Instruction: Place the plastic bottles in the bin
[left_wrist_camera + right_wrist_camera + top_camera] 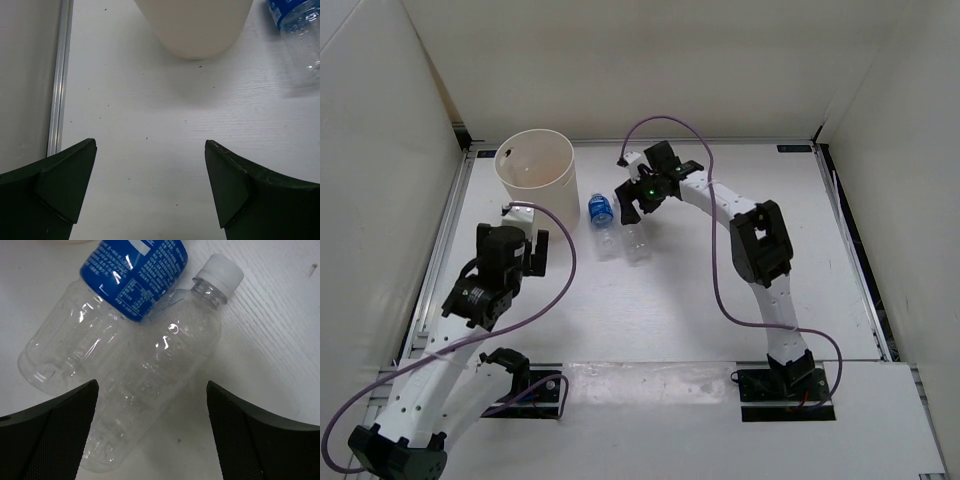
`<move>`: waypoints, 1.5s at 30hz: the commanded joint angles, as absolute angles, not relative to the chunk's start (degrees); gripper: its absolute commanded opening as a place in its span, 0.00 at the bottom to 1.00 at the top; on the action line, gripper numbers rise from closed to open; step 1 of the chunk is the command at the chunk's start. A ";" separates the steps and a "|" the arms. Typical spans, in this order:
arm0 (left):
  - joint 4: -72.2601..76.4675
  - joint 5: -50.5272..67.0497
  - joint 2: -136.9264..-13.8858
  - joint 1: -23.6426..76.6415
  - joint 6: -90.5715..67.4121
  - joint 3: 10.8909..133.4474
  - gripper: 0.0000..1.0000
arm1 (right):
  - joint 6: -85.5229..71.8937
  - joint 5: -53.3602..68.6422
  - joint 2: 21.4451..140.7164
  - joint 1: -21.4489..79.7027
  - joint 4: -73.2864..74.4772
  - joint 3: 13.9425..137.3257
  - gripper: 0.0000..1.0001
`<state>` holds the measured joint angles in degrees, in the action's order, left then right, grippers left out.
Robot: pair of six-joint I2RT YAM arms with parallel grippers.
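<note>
Left tool [150, 150]: jaws wide apart, nothing btwn them, just bare white tabletop [670, 310] underneath. It sits well above the left side of the tabletop, pointing at the foot of the bin [535, 175]. In the left wrist view the bin's base is straight ahead and apart from the fingertips. A metal rail [60, 75] runs along the tabletop edge on the left, w/ the side wall beyond it.

Right tool [152, 390]: jaws also wide apart, holding nothing. It hangs over two bottles, fingers either side of them. Can't tell whether the fingers touch the plastic.

The bin is a cream-white round bucket, upright, open mouth up, at the far-left part of the tabletop.

Both bottles lie on their sides just right of the bin, on the tabletop.
- Blue-labelled bottle [135, 270]: clear body, label end toward the bin. In the right wrist view its cap is cut off by the frame edge. The label end lies beside the shoulder of its neighbour, touching it.
- Unlabelled bottle [150, 380]: clear, white cap [218, 272] on. It's the one most directly btwn the right tool's fingers, lying at a slant.

A purple cable [720, 270] loops off the right arm, and another trails off the left arm.
</note>
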<state>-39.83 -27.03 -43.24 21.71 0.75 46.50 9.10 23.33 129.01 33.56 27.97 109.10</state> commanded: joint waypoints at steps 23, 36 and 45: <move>-36.65 -39.11 -39.99 21.88 -2.55 40.78 1.00 | 4.22 12.15 132.10 33.40 42.98 112.94 0.06; -36.82 -39.29 -40.87 21.88 -3.60 40.78 1.00 | -14.58 -5.69 124.54 31.02 38.94 122.95 0.00; -36.57 -37.53 -41.40 21.97 -3.43 40.96 1.00 | -12.40 -22.77 118.66 33.22 21.54 128.14 0.00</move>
<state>-37.30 -38.33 -41.34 21.78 -3.03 40.71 -12.88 -17.21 122.37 32.73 31.73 125.08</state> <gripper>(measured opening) 0.998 0.612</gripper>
